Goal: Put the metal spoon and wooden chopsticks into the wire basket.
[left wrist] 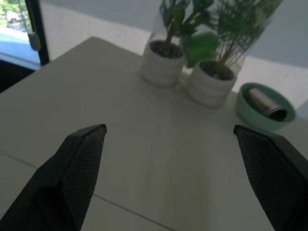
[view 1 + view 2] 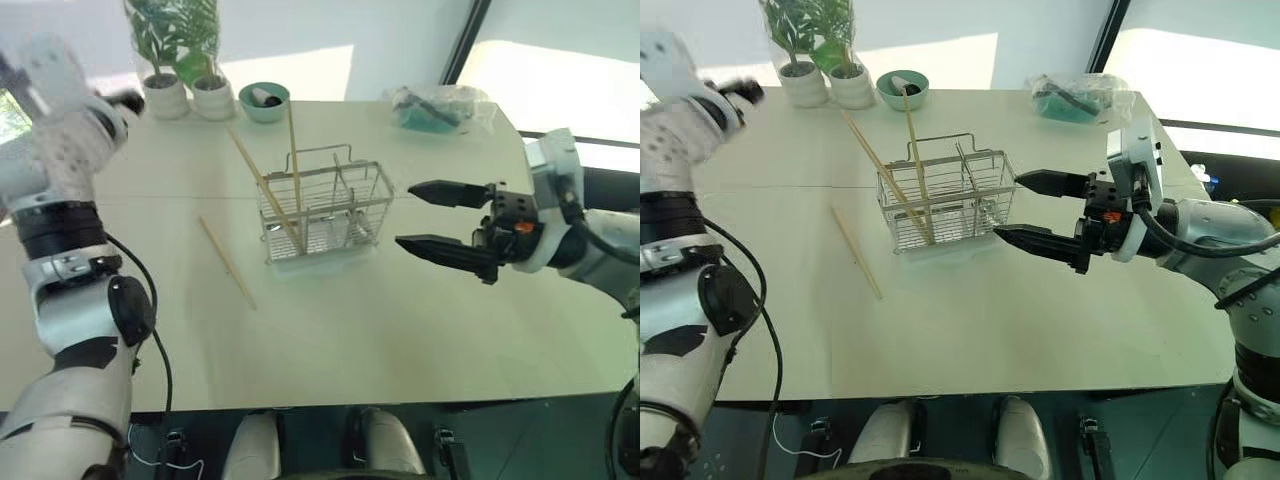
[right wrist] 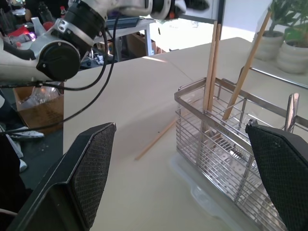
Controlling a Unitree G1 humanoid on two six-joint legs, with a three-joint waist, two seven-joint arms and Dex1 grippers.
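The wire basket [image 2: 322, 212] stands mid-table. Wooden chopsticks [image 2: 292, 160] lean upright inside it, rising well above its rim. One more chopstick [image 2: 228, 262] lies flat on the table to the basket's left. A shiny spoon handle [image 3: 292, 111] sticks up inside the basket at its right end. My right gripper [image 2: 405, 215] is open, level and pointing at the basket's right end, just short of the wires, holding nothing. My left gripper [image 1: 168, 129] is open and empty, raised over the table's far left corner near the potted plants.
Two potted plants [image 2: 188, 92] and a green bowl [image 2: 264, 101] with a dark object in it stand along the far edge. A clear plastic bag [image 2: 440, 108] lies at the far right. Bare table runs along the near edge.
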